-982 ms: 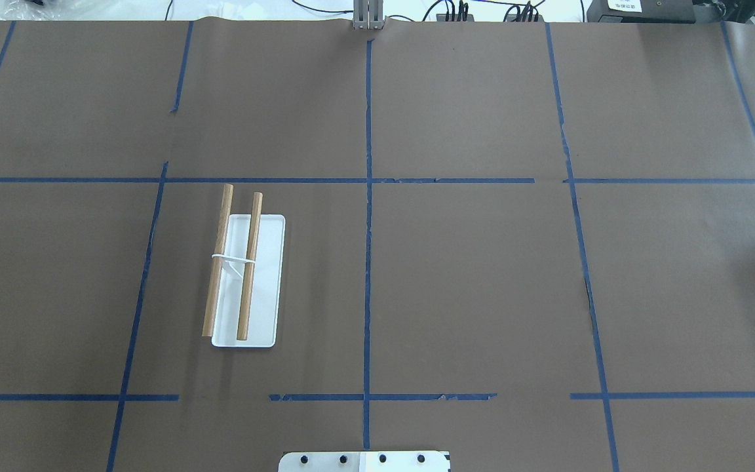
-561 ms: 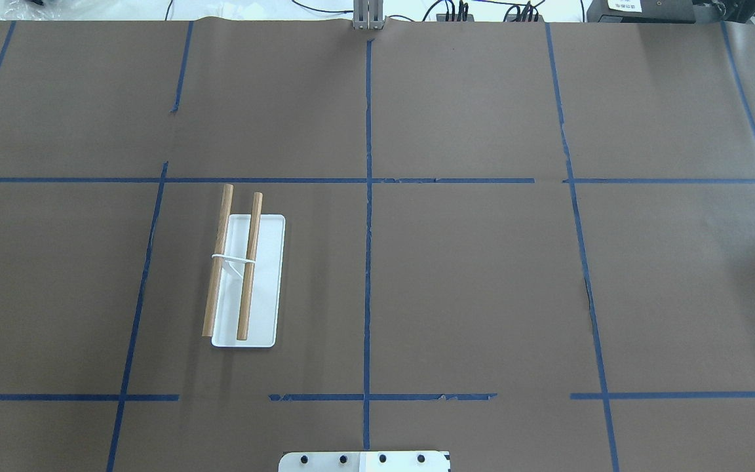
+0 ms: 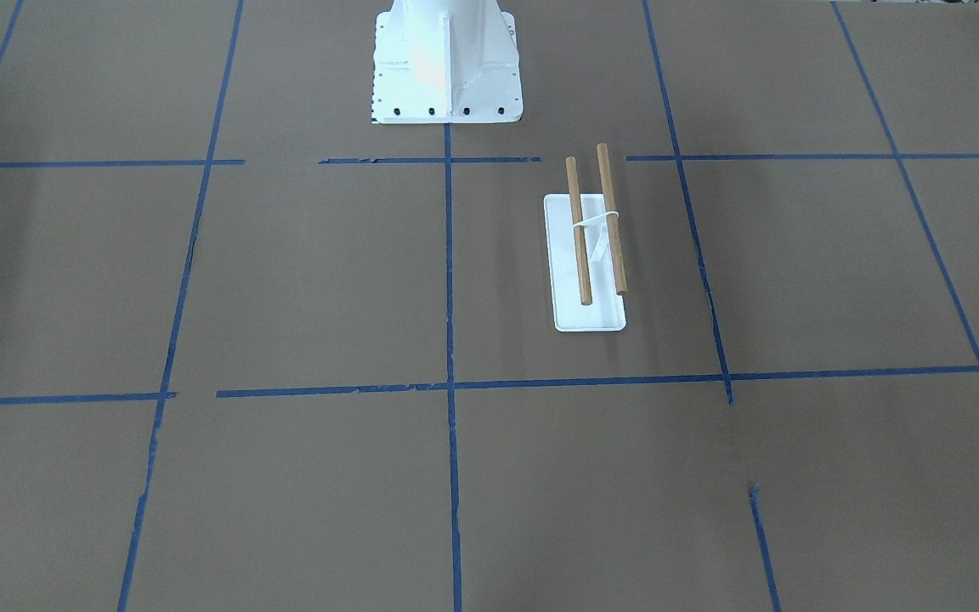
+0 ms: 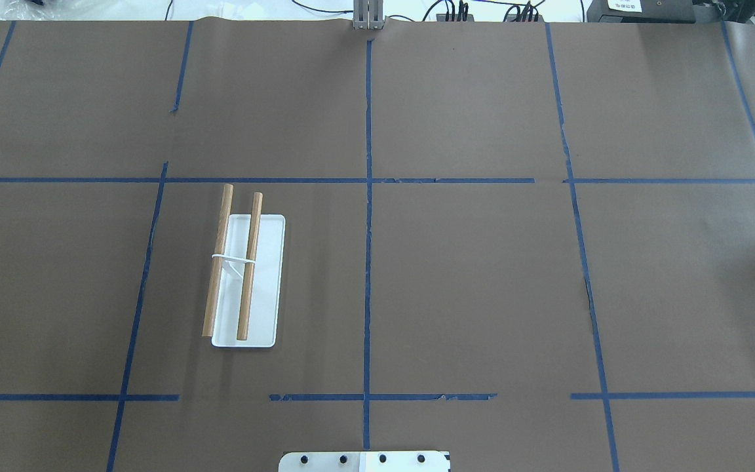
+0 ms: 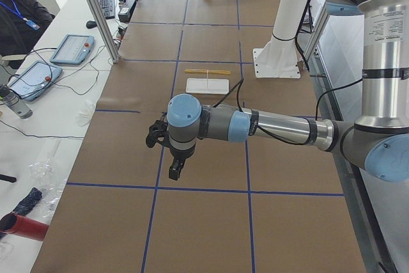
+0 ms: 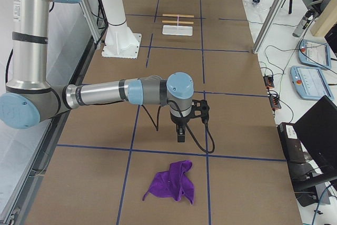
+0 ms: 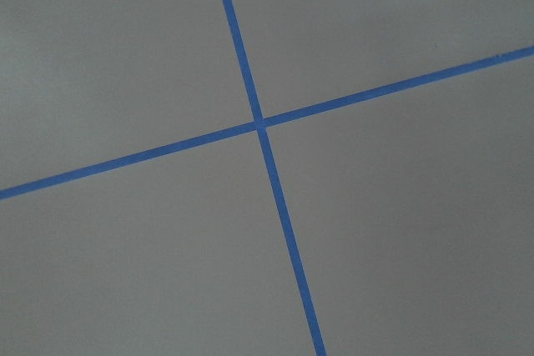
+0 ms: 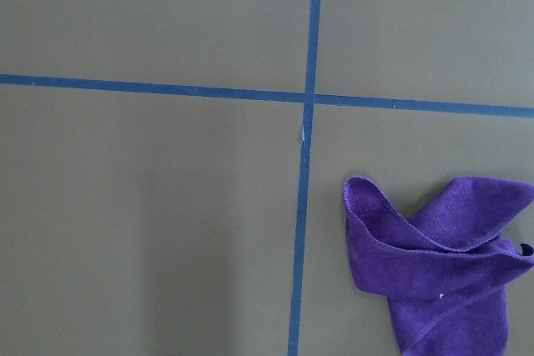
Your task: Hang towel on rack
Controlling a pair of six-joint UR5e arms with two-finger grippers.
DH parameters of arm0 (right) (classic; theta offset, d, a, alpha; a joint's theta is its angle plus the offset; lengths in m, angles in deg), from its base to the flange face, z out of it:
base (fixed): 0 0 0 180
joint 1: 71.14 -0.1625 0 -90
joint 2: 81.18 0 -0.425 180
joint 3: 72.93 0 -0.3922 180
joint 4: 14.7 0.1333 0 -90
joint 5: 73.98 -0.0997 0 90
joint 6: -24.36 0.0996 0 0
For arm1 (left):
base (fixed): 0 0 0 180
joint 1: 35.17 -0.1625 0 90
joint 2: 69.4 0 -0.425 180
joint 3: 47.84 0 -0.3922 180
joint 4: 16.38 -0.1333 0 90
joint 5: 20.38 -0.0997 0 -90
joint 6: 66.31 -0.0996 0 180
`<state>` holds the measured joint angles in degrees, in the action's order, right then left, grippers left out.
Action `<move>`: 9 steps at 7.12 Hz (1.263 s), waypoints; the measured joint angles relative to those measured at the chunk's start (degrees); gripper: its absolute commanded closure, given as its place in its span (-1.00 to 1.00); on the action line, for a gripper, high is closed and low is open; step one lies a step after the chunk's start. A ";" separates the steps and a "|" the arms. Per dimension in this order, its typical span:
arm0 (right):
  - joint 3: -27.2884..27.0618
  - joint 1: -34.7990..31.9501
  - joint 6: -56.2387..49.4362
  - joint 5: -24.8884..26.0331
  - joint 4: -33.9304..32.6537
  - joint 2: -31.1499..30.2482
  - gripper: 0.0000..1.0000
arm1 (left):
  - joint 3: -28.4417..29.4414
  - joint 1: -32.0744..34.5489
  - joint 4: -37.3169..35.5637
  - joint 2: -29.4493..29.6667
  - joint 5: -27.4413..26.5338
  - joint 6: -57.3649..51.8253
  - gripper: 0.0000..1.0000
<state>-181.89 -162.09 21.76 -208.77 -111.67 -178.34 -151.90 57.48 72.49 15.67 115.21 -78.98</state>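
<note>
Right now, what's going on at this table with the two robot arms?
Nothing is being handled yet. The purple towel lies crumpled on the table at the robot's right end, far from the small rack, which stands on the robot's left half with nothing on its rods. The right arm's tool hovers above the table near the towel without touching it. The left arm's tool hangs over the table at the opposite end. Whether either tool is open or shut cannot be told.
</note>
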 measured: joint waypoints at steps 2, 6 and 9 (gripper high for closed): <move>-1.68 3.15 -1.01 0.53 0.40 0.23 -1.00 | 0.28 -0.11 4.12 0.28 0.02 0.07 -1.00; 8.55 4.78 -23.65 6.24 7.84 -1.45 -0.90 | 2.63 -0.19 10.75 0.55 0.11 0.05 -1.00; 30.08 5.30 -29.41 6.45 30.14 1.01 -0.77 | 2.85 -0.20 11.73 0.60 0.11 0.02 -1.00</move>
<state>-151.81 -156.80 -7.66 -202.33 -81.53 -177.33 -149.06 57.29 84.21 16.26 115.32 -78.96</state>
